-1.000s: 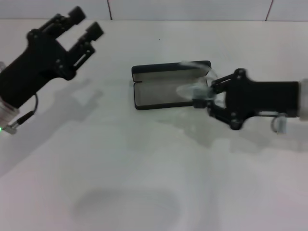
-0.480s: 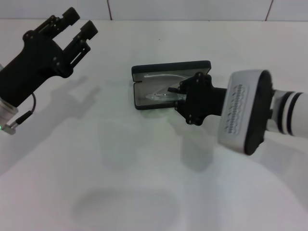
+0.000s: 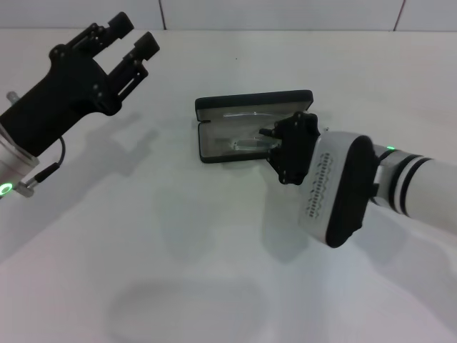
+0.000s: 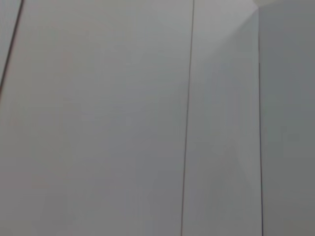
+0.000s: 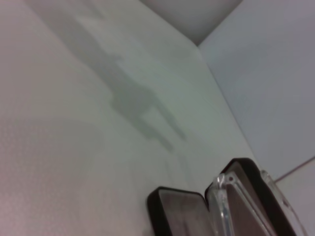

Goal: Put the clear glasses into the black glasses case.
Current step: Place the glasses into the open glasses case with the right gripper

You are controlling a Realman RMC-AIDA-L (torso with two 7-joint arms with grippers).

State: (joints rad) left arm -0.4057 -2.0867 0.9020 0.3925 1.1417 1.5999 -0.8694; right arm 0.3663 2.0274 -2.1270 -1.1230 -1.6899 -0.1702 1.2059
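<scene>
Placement step: right gripper over the open black glasses case, clear glasses lying inside beneath its fingers, grip apparently unreleased; next, release and withdraw; left gripper parked, fingers spread.

- The right gripper covers the near right corner of the black glasses case in the head view; its fingertips cannot be made out against the case, so its grip cannot be judged.
- The clear glasses, just beside that gripper, show only as faint glints on the lining; their arms are too faint to trace.
- In the right wrist view the picture's edge cuts off the case and the glasses.
- The left arm runs off the frame's side.
</scene>
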